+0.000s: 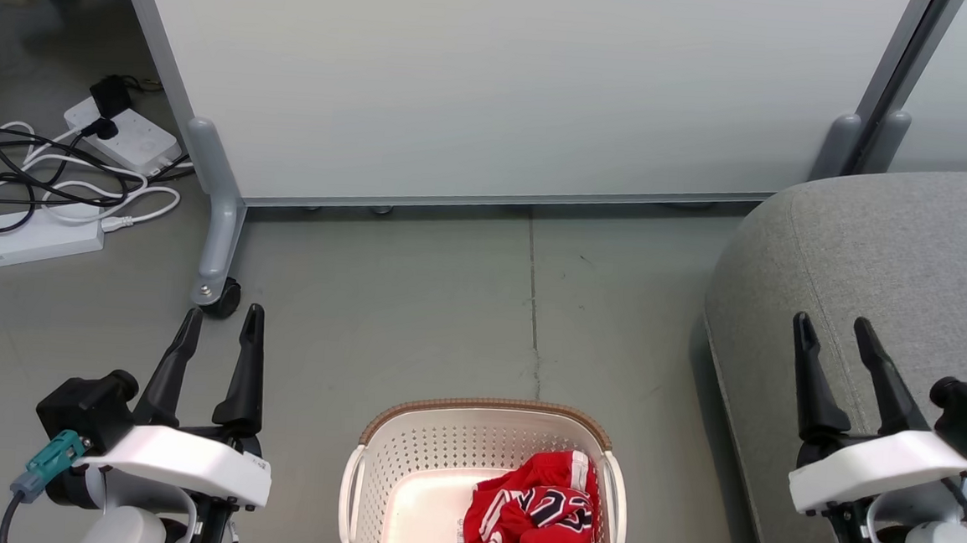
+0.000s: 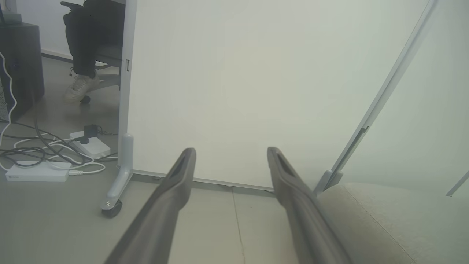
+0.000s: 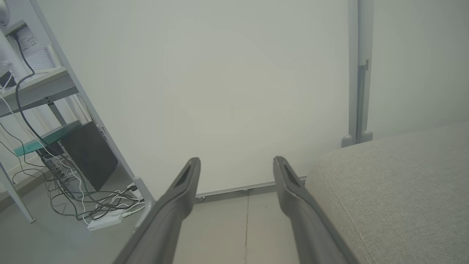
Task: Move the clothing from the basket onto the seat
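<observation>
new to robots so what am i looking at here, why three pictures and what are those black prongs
A wheeled robot with two arms. The head view looks down from its head: the left pincer and right pincer, each two dark fingers, are open and empty. The wrist views look along each arm's own fingers. On the floor between them stands a basket with red clothing inside. A grey sofa is on the right, a white panel ahead, cables at far left.

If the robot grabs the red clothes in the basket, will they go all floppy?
Probably floppy: the red clothing lies crumpled in folds in the basket, so it should droop when lifted. It looks thin, so likely light. A loose end might drag on the rim.
</observation>
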